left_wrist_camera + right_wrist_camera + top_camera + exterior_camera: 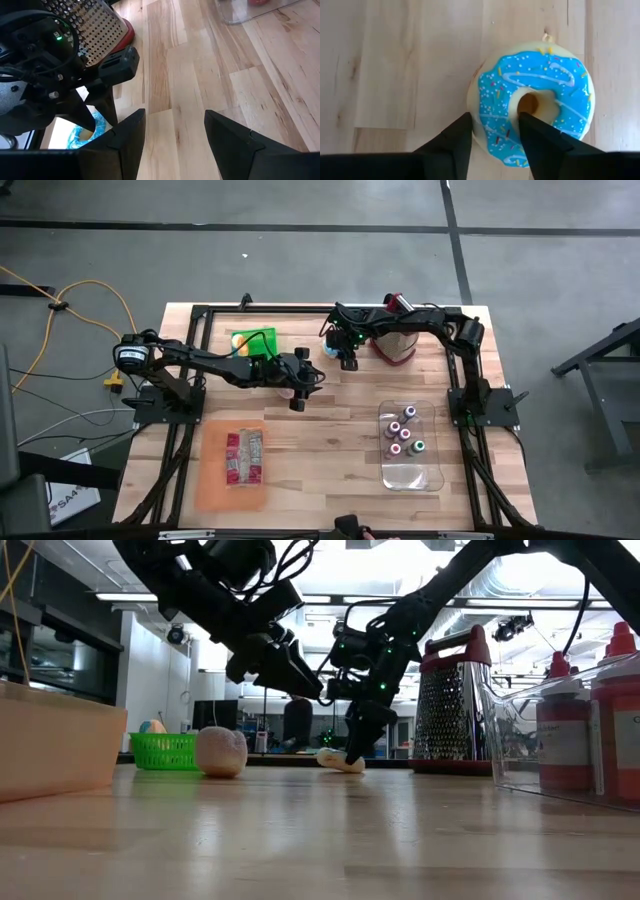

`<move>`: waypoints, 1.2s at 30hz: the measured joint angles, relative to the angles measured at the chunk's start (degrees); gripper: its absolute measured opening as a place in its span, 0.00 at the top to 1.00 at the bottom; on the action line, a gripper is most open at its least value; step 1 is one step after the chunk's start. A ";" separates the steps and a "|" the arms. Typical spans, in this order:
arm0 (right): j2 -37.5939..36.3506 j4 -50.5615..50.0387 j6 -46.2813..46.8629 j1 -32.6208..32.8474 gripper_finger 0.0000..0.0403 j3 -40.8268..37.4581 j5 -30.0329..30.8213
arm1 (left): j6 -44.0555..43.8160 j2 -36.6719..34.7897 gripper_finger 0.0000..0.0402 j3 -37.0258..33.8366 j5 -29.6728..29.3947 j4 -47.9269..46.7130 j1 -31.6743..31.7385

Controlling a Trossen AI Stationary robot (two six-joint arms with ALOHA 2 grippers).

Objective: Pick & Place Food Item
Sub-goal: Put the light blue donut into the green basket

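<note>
So the right gripper (492, 137) is down at table level on one blue-iced donut (535, 107) with sprinkles, back-center on the wooden table (330, 440). Its two fingers straddle one side of the ring, one finger on the outer edge and the other at the hole. The gap is narrow, but I can't tell whether they're actually pinching it; the donut is flat on the boards. In the low view the donut (340, 761) is a pale sliver under that gripper's tip.

The left gripper (172, 142) hangs above the boards around table center, at roughly 8 o'clock from the donut, fingers about half apart and nothing between them. From its wrist camera you can see the right arm's wrist over a bit of blue icing (92, 131).

Counting the rest from overhead:
- one green basket (252, 341) at about 9 o'clock from the donut, with something in it I can't make out
- one metal grater (396, 340) with red trim, right next to the donut at 3 o'clock
- one clear bin (410, 445) toward 4 o'clock holding five small bottles (404, 432)
- one orange tray (233, 464) at 7 o'clock with one wrapped packet (244, 457) on it
- one pale round peach-looking thing (221, 751) beside the basket in the low view, mostly hidden under the left arm from above
</note>
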 joint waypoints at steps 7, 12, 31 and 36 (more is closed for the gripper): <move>0.00 0.47 -0.38 0.02 0.72 0.00 0.17 | 0.01 0.00 0.51 0.00 0.00 0.00 0.02; 0.00 0.52 -0.39 0.02 0.72 0.00 0.17 | 0.01 0.00 0.51 0.00 0.00 0.00 0.00; -0.20 0.39 -0.37 0.00 0.77 0.00 0.20 | 0.01 0.00 0.51 0.00 0.00 0.00 0.02; -0.47 0.18 -0.37 0.01 0.77 0.00 0.49 | 0.02 0.00 0.51 0.00 0.00 0.01 0.00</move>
